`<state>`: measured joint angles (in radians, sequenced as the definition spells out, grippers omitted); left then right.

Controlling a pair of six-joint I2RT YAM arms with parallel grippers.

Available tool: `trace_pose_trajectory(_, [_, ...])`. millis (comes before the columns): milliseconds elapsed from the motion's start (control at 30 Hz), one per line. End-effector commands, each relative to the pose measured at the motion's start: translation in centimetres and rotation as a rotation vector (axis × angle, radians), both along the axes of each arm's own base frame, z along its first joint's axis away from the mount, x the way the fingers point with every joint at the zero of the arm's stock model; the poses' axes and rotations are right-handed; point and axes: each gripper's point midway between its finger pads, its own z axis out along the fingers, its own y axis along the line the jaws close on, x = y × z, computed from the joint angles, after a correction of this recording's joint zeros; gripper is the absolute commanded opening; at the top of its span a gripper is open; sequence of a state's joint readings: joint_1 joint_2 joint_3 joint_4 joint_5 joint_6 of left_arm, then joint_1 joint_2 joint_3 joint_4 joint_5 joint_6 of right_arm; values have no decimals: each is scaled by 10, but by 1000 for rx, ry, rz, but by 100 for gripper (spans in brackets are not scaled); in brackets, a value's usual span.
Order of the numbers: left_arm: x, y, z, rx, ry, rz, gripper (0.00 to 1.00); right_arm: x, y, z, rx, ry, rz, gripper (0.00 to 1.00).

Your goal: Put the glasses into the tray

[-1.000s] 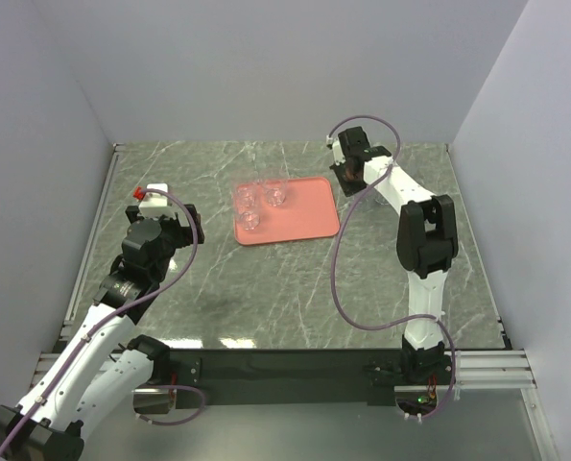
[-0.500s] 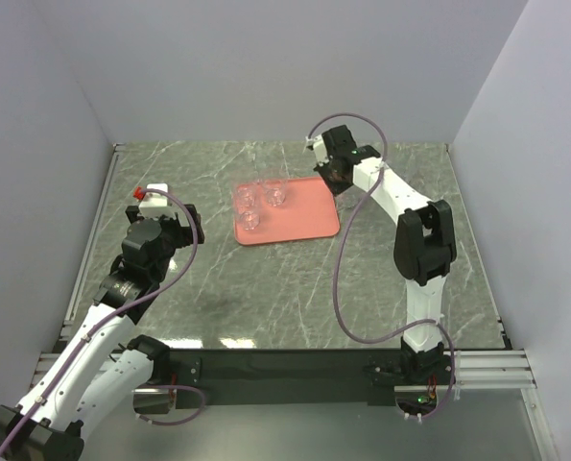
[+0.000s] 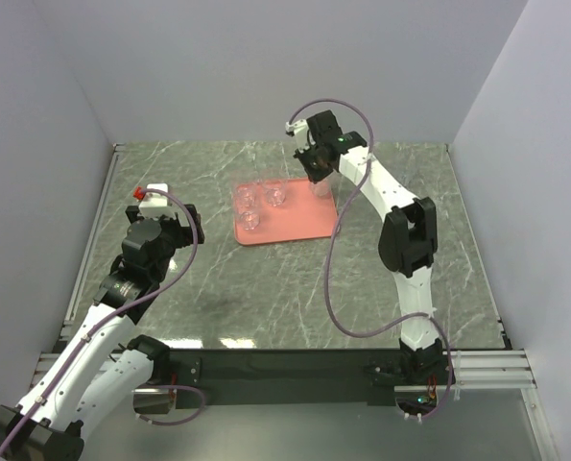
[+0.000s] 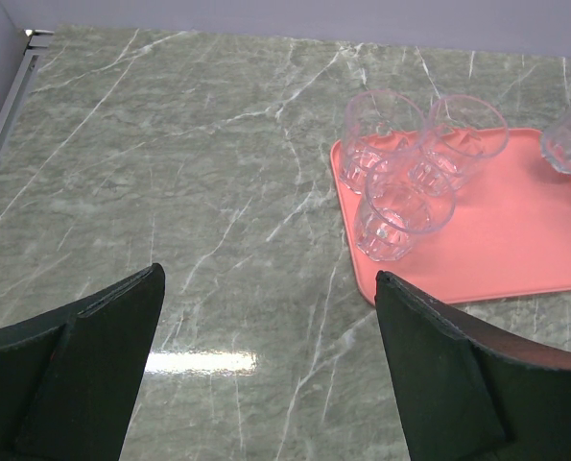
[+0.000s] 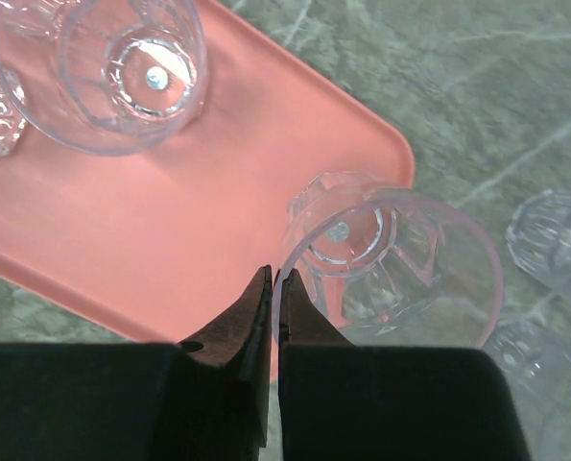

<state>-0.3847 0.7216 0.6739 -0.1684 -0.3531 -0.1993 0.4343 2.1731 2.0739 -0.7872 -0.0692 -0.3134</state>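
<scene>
Pinching glass (image 5: 400, 274) rim | right pincer (image 5: 273, 279) | above tray (image 5: 189, 221) corner

**Left arm** (image 3: 79, 346): white moulded link shells joined by black cylindrical joint housings. A thin lilac left cable (image 3: 195, 245) runs along it in loose loops. A small white block with a red cap (image 3: 151, 191) is fitted at the wrist.

**Left gripper** (image 4: 268, 279): two broad, wedge-shaped fingers (image 4: 93, 370), matte and very dark.

**Right arm** (image 3: 381, 187): the same white shells and black joints, with a longer lilac right cable (image 3: 327, 279).

**Right gripper** (image 5: 275, 288): black blocky body and slim fingers (image 5: 237, 327) tapering to reddish-brown tips.

**Right base:** a green indicator light (image 3: 419, 397) shows.
</scene>
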Motion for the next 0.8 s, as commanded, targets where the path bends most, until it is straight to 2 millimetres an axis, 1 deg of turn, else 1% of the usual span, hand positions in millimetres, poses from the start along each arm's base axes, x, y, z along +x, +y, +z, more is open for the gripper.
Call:
trace_pose_trajectory(0, [3, -2, 9, -6, -39, -15, 97, -2, 19, -4, 49, 38, 47, 0])
trace_pose_trajectory(67, [3, -2, 8, -4, -36, -15, 97, 1, 24, -7, 60, 43, 54, 0])
trace_pose_trajectory(233, [4, -4, 7, -4, -31, -20, 97, 10, 39, -9, 102, 48, 70, 0])
trace_pose_trajectory(333, [4, -4, 6, -3, -30, -20, 97, 14, 44, -12, 111, 50, 71, 0])
trace_pose_trajectory(433, [4, -4, 6, -3, -31, -21, 97, 13, 52, -16, 115, 55, 81, 0])
trace_pose_trajectory(667, [5, -5, 5, -3, -28, -27, 97, 15, 69, -13, 122, 33, 107, 0])
trace_pose_trajectory(767, [5, -5, 5, -2, -27, -26, 97, 16, 71, -15, 111, 26, 104, 0])
